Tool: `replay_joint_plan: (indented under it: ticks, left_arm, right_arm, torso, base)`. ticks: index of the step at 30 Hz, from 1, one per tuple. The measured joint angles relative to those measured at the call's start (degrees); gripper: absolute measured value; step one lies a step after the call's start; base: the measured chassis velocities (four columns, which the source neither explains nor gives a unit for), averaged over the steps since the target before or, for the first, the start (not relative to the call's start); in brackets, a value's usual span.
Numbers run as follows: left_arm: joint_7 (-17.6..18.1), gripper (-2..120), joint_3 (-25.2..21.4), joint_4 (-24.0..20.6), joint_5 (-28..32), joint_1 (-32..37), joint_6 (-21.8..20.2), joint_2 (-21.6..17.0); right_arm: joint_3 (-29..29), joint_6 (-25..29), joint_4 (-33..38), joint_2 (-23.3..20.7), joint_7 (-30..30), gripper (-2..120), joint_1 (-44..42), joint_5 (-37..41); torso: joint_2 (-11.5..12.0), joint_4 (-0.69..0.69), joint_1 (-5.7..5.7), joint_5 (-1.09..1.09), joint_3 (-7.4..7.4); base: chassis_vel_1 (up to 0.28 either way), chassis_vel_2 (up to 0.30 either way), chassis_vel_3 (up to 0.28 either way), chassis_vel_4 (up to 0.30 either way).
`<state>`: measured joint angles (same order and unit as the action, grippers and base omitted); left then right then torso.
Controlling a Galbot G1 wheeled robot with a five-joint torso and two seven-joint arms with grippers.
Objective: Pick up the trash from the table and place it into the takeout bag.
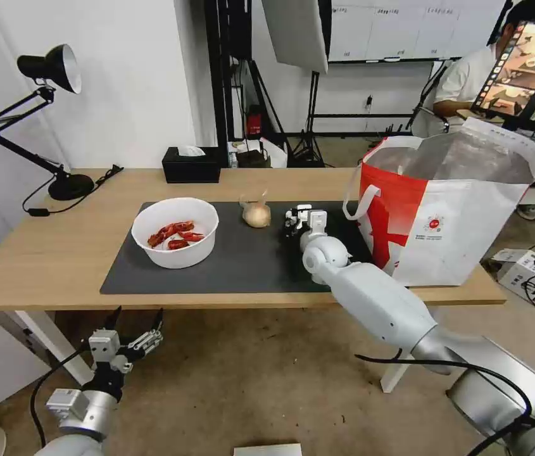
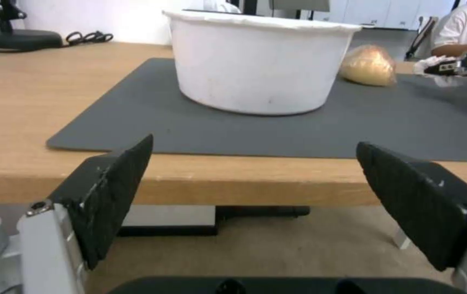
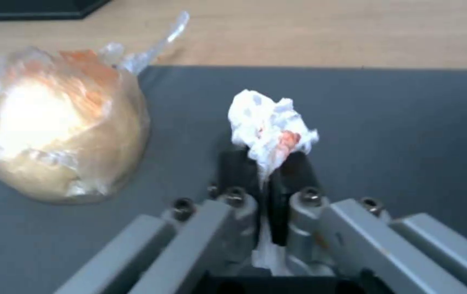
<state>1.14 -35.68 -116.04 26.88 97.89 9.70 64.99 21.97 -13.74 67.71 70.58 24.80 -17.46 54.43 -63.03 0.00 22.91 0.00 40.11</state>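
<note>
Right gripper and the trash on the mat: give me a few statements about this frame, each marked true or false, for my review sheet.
1. The right gripper is shut on the crumpled tissue. True.
2. The left gripper is holding the white bowl. False: it is open, below the table edge, short of the bowl.
3. The knotted clear bag lies on the grey mat between the bowl and the right gripper. True.
4. The takeout bag lies flat on its side. False: it stands upright and open at the table's right end.
5. The bowl is empty. False: red crayfish shells lie inside.
</note>
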Motion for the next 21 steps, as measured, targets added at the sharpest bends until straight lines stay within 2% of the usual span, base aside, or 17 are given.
replay_joint_plan:
  ticks: [8,16,21]
  left_arm:
    - [0.03,100,0.43,-0.2,-0.32,-0.47,-0.13,0.2]
    - [0.05,100,0.85,0.05,-0.39,-0.96,-0.16,0.02]
    - [0.15,100,0.94,0.37,-0.31,-1.53,-0.17,-0.46]
  right_arm:
    - [-0.34,1.7,3.72,-2.42,-0.34,0,-1.33,-1.7]
    - [-2.9,2.94,13.87,-6.62,-0.85,0,-4.81,-3.53]
    - [-5.62,6.36,20.73,-9.42,-1.97,0,-7.24,-7.34]
  torso:
    - [0.0,0.0,0.0,0.0,0.0]
    - [0.0,0.0,0.0,0.0,0.0]
    - [0.0,-0.01,0.0,0.0,0.0]
  base:
    - [0.0,0.0,0.0,0.0]
    - [0.0,0.0,0.0,0.0]
    - [0.0,0.0,0.0,0.0]
